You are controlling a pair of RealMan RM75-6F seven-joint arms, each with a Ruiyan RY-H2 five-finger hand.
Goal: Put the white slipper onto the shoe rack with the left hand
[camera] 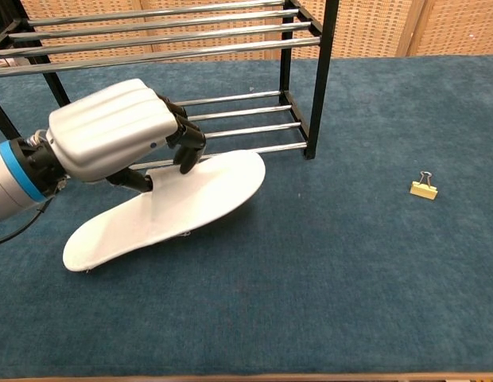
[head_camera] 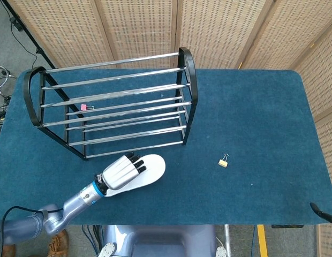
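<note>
Grasping the white slipper [camera: 171, 205] between thumb and curled dark fingers [camera: 187, 143], the left hand [camera: 111, 139] holds it tilted, toe end raised toward the shoe rack [head_camera: 110, 104] and heel end low near the table's [head_camera: 251, 118] front edge. The slipper sits just in front of the rack's lowest front rail, toward the table's front-left part, with its toe close to that rail; whether it touches the rail cannot be told. Broad open blue carpet-like cloth stretches from the rack's right end to the table's right edge, broken only by a small yellow binder clip [head_camera: 224, 161] lying well apart from the slipper. The slipper is flat, soft-looking and oval; the hand has a smooth silver shell over black fingers, and the rack pairs thin chrome rails with black curved end frames. A pink binder clip [head_camera: 84, 107] lies under the rack's rails near its left end in the head view; the chest view hides it but shows the slipper's lift off the cloth. The right hand is out of the chest view; only its black fingertips show at the head view's right edge.
</note>
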